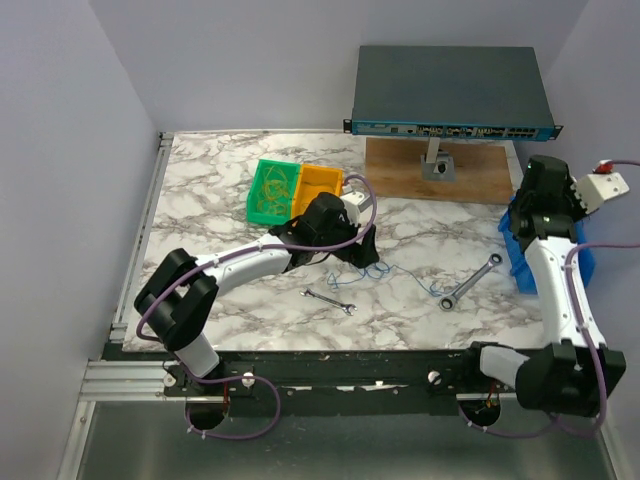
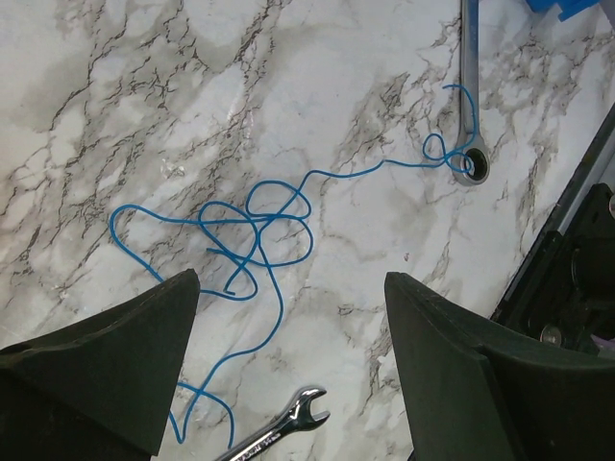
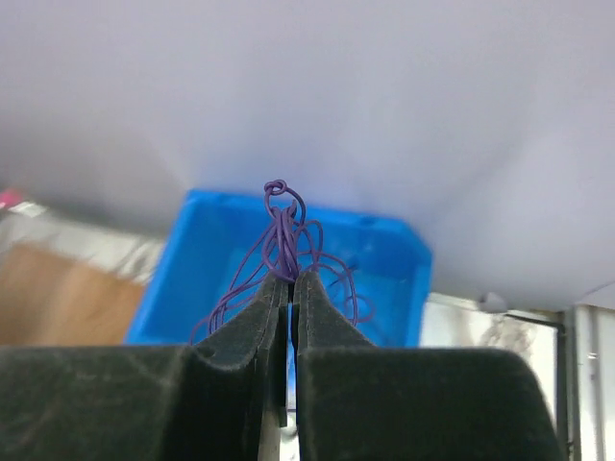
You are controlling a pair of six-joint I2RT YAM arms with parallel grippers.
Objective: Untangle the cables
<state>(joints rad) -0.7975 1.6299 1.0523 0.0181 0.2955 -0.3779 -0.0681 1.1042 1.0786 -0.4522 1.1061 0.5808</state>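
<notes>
My right claw [image 3: 291,281] clamps purple wires [image 3: 281,229] over the bin [image 3: 394,254]. My left claw [image 2: 288,322], apart, hovers above the blue cable [image 2: 258,223], which is not yet untangled.

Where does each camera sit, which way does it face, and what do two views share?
Top external: above and behind, looking down on the table; left arm and right arm show.
Left wrist: on the left arm, looking down at the blue wire, small wrench and large wrench; the open left gripper shows.
Right wrist: on the right arm, facing the blue bin; the right gripper, shut on a purple wire, shows.
Shared: top and left wrist show the blue wire.
</notes>
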